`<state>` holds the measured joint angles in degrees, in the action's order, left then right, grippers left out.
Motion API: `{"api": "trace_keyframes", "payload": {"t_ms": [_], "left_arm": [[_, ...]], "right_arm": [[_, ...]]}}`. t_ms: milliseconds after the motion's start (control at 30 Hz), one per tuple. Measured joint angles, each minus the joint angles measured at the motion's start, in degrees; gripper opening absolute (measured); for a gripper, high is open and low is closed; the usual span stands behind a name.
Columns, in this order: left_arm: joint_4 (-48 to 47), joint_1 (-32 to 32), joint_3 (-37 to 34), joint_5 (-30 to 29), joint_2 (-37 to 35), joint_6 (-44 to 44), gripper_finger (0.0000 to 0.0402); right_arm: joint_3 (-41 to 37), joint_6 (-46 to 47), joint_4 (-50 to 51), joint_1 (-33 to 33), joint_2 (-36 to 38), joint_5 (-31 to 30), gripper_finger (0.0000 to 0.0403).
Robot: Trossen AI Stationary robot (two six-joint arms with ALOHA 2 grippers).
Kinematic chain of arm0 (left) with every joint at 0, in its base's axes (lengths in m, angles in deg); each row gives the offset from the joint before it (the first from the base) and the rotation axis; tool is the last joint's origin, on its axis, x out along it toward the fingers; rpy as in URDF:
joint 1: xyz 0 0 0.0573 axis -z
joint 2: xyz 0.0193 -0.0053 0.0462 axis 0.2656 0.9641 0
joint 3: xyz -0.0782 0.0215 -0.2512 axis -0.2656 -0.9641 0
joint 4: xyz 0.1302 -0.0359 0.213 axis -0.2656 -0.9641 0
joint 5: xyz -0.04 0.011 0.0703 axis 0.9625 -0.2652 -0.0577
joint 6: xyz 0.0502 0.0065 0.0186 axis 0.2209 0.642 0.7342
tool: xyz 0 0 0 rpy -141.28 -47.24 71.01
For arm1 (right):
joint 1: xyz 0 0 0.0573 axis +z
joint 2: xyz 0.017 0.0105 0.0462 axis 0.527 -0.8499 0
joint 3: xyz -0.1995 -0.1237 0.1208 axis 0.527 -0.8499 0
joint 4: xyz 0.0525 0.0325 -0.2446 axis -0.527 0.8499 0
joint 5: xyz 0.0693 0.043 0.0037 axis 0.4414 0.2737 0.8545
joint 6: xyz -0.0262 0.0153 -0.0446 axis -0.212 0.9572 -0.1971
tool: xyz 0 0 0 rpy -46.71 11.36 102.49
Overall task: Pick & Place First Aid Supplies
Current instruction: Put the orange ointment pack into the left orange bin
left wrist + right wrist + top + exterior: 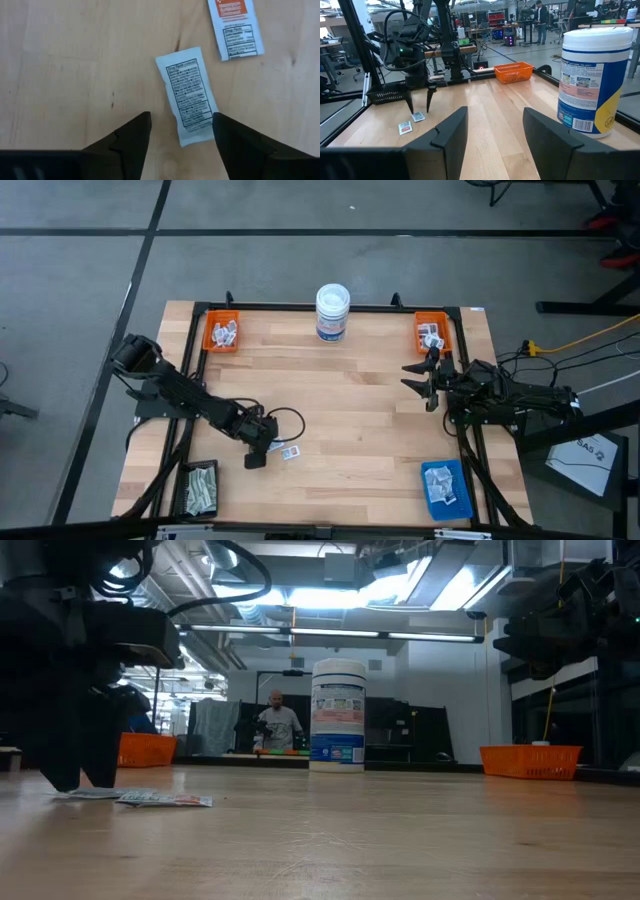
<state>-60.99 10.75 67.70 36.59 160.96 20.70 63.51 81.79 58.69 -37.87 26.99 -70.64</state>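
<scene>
**Now: packets flat on the table**

The left gripper (181, 131) is seen spread wide, empty, above a white packet (189, 95) lying on the wood; a second packet (235, 27) lies near. The right gripper (422, 377) is held parted, empty, beside an orange tray (433, 334).

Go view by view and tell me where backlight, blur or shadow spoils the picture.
Low view: bright ceiling lights backlight the scene, so the left tool is a black silhouette. Left wrist view: evenly lit, print on the near packet too soft to read. Right wrist view: its own fingers dark and blurred. High view: evenly lit, no strong shadows.
</scene>
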Motion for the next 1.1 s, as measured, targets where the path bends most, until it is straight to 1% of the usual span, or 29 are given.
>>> {"api": "trace_keyframes", "payload": {"t_ms": [167,233,367,433,533,667,767,933,1000,1100], "left_arm": [[-0.33,0.06,0.06,-0.86,0.91,-0.6,0.0211],[-1.84,0.07,0.06,-1.82,1.02,-2.27,0.0206],[-6.31,0.0,0.15,-6.05,1.06,-8.31,0.0181],[-7.4,-0.07,0.11,-6.78,1.04,-10.25,0.0165],[-7.41,-0.07,0.05,-6.16,1.04,-10.43,0.0146],[-8.52,-0.06,0.09,-6.39,1.04,-10.46,0.013],[-14.04,-0.03,0.17,-8.68,0.79,-10.59,0.0119],[-17.54,-0.15,0.17,-11.57,0.83,-10.54,0.0104],[-17.65,-0.36,0.17,-11.39,0.85,-10.52,0.0096],[-17.33,-1.46,0.22,-9.26,0.85,-10.49,0.0077]], "right_arm": [[0.01,0.0,0.02,-0.02,0.02,0.02,0.0191],[0.01,0.0,0.0,0.0,0.02,0.0,0.0191],[0.01,0.0,0.0,-0.02,0.02,0.02,0.0191],[-0.01,0.0,0.0,-0.02,0.02,0.0,0.0191],[0.01,0.0,0.02,0.0,0.0,0.0,0.0191],[-0.01,0.0,0.02,0.0,0.0,0.02,0.0191],[0.01,0.0,0.0,0.0,0.02,0.02,0.0191],[0.0,0.0,0.02,0.0,0.0,0.0,0.0191],[0.01,0.0,0.0,-0.02,0.01,0.0,0.0191],[0.0,0.0,0.0,0.0,0.0,0.0,0.0191]]}}
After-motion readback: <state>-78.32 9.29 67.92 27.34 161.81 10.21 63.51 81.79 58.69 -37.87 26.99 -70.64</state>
